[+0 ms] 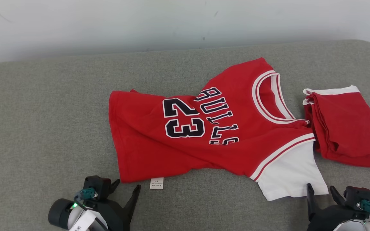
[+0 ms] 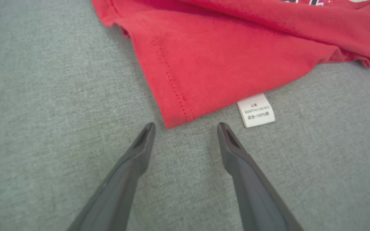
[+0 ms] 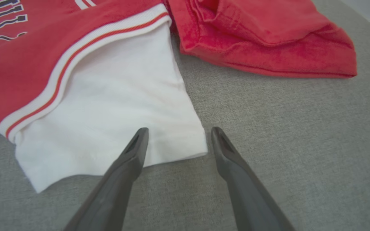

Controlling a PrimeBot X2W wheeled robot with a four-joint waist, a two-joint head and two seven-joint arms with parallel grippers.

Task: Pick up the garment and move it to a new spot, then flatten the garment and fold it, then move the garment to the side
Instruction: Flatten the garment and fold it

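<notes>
at the lower left of the head view the left jaws stand wide and hold nothing, their two dark fingers (image 1: 133,199) angled up toward the near hem corner of the garment (image 1: 204,138). in the left wrist view that red hem corner lies just ahead of the tips, in line with the gap between them but not inside it. the bare grey fabric-covered table (image 1: 43,128) shows under both fingers. a small white care label (image 1: 156,183) pokes out from under the hem and lies flat on the table, just beyond and to the right of the right-hand tip.

the garment is a red jersey printed with "bulls" and "23" in dark letters. it is spread sideways across the middle of the table, hem to the left and striped neckline to the right, with loose folds along its near edge. its white sleeve (image 1: 289,175) sticks out at the near right.

the right jaws sit at the lower right of the head view, also wide and holding nothing. in the right wrist view one finger overlaps the sleeve's hem and the other is over bare table just past the sleeve's corner — so that corner lies between the tips. whether either tip touches the cloth i cannot tell.

farthest right, a second red piece (image 1: 345,128) with white trim lies folded, just beside the jersey's shoulder.
</notes>
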